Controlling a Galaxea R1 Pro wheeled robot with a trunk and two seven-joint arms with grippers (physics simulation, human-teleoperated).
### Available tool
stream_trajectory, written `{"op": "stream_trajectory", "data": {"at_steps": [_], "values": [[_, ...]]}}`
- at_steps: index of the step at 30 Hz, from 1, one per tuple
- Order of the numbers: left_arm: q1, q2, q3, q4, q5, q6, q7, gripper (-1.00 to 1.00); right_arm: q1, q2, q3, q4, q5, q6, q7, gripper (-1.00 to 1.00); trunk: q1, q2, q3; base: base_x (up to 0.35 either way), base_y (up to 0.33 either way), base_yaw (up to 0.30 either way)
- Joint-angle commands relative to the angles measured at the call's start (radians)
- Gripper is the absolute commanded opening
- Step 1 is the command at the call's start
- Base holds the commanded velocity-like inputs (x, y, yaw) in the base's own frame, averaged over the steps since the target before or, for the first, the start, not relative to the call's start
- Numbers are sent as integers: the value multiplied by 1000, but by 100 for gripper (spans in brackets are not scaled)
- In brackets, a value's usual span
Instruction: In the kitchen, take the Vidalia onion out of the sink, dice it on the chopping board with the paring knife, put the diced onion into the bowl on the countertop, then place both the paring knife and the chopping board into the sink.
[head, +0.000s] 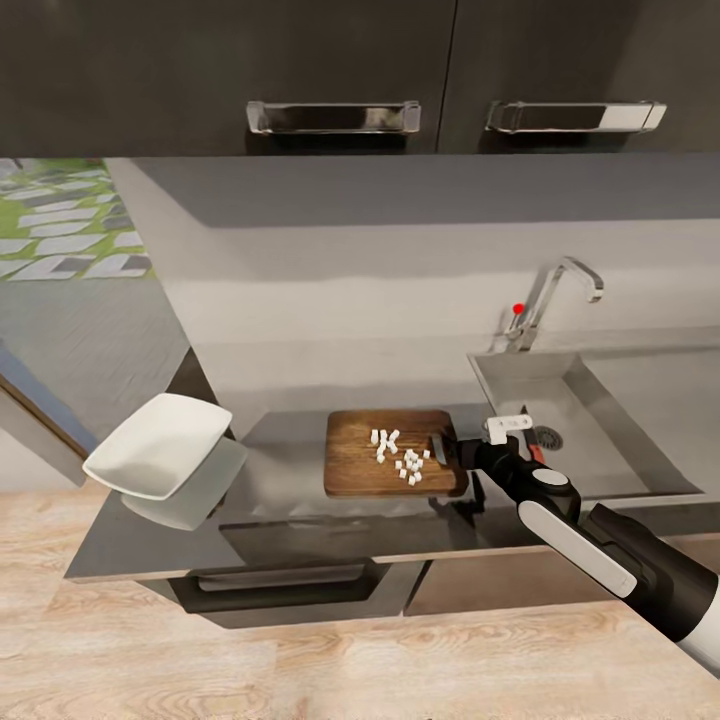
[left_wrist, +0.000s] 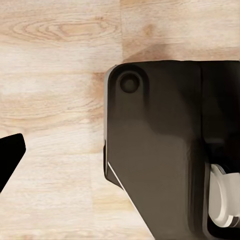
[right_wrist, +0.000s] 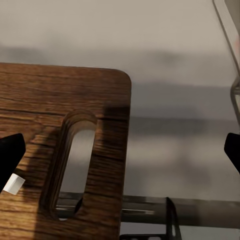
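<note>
On the countertop (head: 300, 440), the chopping board (head: 360, 470) lies near the front edge, just left of the sink (head: 600, 400). Diced onion (head: 400, 458) is scattered across the board's middle. The bowl (head: 160, 445) sits well to the left, at the countertop's left end. The tap (head: 550, 295) stands behind the sink at the middle of its back edge. The right gripper (head: 500, 440) hovers between board and sink, over the board's slot handle (right_wrist: 75, 165).
</note>
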Motion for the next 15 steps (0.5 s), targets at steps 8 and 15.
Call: {"op": "stream_trajectory", "data": {"at_steps": [8, 15], "values": [[0, 2, -8, -2, 2, -1, 10, 100, -2, -1, 3, -1, -4, 1, -10, 100, 1, -2, -14, 0, 0, 0], [0, 2, -8, -1, 2, -1, 10, 100, -2, -1, 4, -1, -4, -2, -46, 100, 1, -2, -26, 0, 0, 0]]}}
